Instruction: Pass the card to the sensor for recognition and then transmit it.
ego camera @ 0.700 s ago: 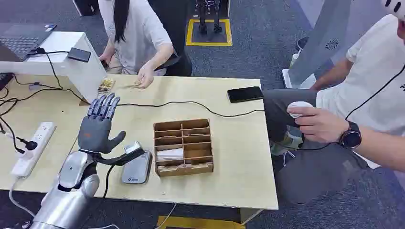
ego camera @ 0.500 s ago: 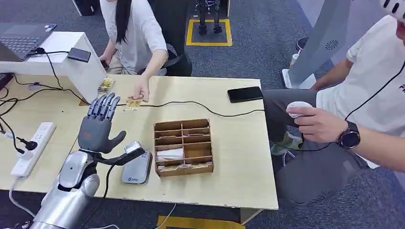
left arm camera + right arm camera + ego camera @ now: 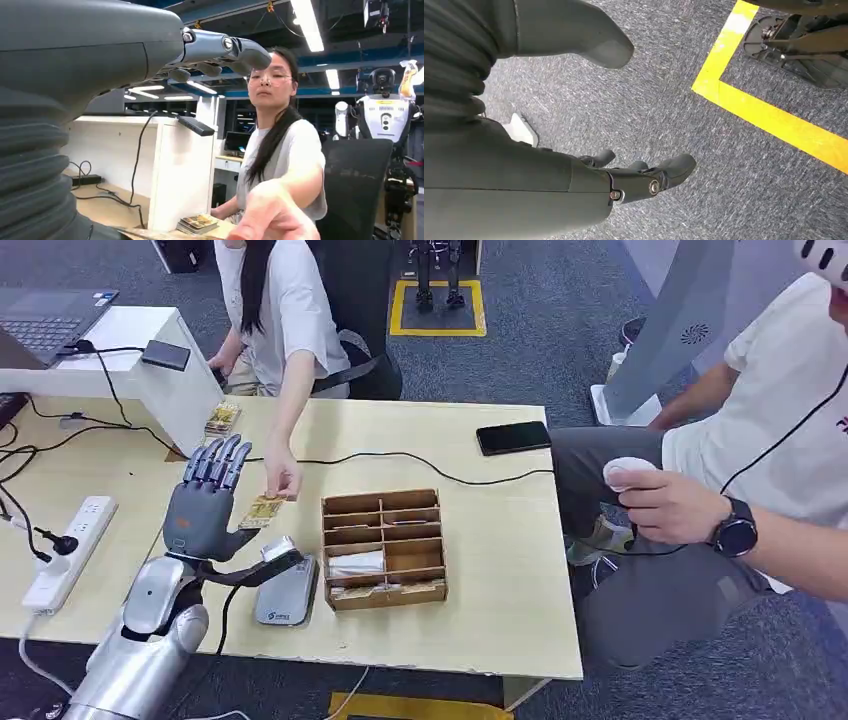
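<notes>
Left hand [image 3: 203, 508] spread wide, holding nothing. Person's hand [image 3: 281, 480] offers thin yellowish patterned card [image 3: 263, 510]: probably light, stiff, slick; pinch its near edge between thumb and fingers.

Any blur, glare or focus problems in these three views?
Head view: even light, a little soft, card's print unreadable. Left wrist view: ceiling lights glare, and the person's hand is close and blurred beside the left hand. Right wrist view: the carpet is sharp, the light flat.
</notes>
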Controlling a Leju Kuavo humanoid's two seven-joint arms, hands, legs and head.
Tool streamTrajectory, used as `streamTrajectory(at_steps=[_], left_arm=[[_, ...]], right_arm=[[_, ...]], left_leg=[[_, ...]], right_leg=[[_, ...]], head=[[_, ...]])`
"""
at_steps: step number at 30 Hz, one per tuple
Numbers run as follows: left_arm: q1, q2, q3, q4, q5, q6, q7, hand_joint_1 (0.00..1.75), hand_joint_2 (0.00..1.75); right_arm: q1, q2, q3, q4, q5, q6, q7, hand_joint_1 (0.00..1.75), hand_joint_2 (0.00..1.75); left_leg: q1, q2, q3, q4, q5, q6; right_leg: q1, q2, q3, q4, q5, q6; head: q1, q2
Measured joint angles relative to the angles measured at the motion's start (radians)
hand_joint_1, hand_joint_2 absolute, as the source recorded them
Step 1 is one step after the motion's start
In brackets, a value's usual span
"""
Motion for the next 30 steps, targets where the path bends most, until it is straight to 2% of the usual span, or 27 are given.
streamTrajectory(at_steps=[14, 23, 25, 30], left_arm=[[0.004, 0.003, 0.002, 0.0, 0.035, 0.003, -0.013, 1.75, 1.75], [0.026, -0.002, 0.018, -0.02, 0.176, 0.011, -0.104, 1.75, 1.75], [0.031, -0.006, 0.024, -0.033, 0.241, -0.013, -0.12, 1.75, 1.75], [0.04, -0.027, 0.045, -0.07, 0.406, -0.141, -0.121, 1.75, 1.75]], right_arm=[[0.0, 0.0, 0.01, 0.0, 0.0, -0.006, -0.001, 0.0, 1.75], [0.0, 0.0, 0.018, 0.0, -0.001, -0.016, -0.001, 0.0, 1.75], [0.0, 0.0, 0.018, 0.0, -0.001, -0.015, -0.001, 0.0, 1.75], [0.001, 0.0, 0.018, 0.0, -0.005, -0.017, 0.01, 0.0, 1.75]], left_leg=[[0.0, 0.0, 0.0, 0.0, 0.0, 0.0], [0.0, 0.0, 0.0, 0.0, 0.0, 0.0], [0.0, 0.0, 0.0, 0.0, 0.0, 0.0], [0.0, 0.0, 0.0, 0.0, 0.0, 0.0]], right_leg=[[0.0, 0.0, 0.0, 0.0, 0.0, 0.0], [0.0, 0.0, 0.0, 0.0, 0.0, 0.0], [0.0, 0.0, 0.0, 0.0, 0.0, 0.0], [0.0, 0.0, 0.0, 0.0, 0.0, 0.0]], head=[[0.0, 0.0], [0.0, 0.0], [0.0, 0.0], [0.0, 0.0]])
